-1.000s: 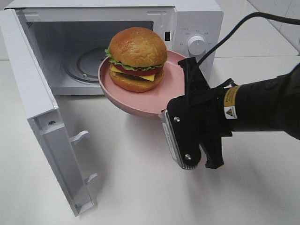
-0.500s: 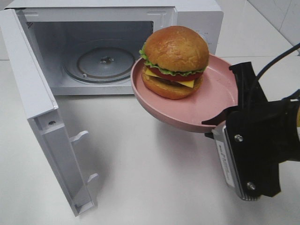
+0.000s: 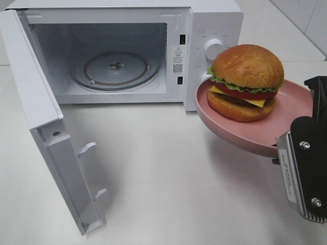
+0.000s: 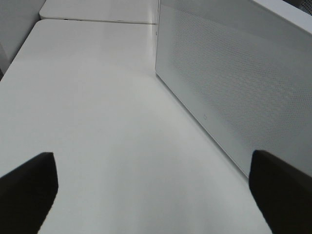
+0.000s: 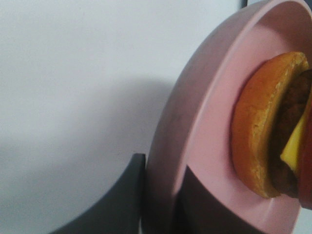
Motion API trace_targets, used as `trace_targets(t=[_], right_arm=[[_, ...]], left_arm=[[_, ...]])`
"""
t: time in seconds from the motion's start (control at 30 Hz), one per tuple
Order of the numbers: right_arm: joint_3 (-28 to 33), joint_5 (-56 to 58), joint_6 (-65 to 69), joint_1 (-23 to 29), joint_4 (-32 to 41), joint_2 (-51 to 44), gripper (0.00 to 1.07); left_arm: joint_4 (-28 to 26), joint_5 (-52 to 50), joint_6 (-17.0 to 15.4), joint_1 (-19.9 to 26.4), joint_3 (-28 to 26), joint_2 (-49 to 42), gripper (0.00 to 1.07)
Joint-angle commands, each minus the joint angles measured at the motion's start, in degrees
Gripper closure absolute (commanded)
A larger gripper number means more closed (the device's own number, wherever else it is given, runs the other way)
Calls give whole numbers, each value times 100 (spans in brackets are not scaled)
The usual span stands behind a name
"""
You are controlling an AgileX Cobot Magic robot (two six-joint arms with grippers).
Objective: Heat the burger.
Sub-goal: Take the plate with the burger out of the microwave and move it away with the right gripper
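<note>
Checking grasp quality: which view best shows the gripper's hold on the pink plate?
The right wrist view: the right gripper pinches the pink plate rim. The exterior high view shows the hold partly hidden; the left wrist view shows none.

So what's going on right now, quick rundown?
Right gripper clamped on pink plate rim, left gripper open, idle. Burger on plate, beside the microwave. Door open, nothing blocking.
</note>
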Motion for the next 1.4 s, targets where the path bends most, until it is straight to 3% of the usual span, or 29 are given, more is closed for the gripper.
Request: trace_targets(t=[0.03, 0.27, 0.47, 0.77, 1.4], right_arm=[[-29, 0, 625, -23, -487, -97, 107], [-29, 332, 2154, -23, -1513, -97, 107], [-29, 573, 2991, -17, -1845, -80, 107], [-74, 1089, 3948, -17, -2143, 332, 107], [-791, 2286, 6847, 80, -2441, 2045, 107]], left_arm=[[-6, -40, -11, -11, 6, -86, 6], [-6, -40, -11, -11, 6, -86, 6], [-6, -40, -11, -11, 6, -86, 6], [-6, -40, -11, -11, 6, -86, 6], [-6, -40, -11, -11, 6, -86, 6]])
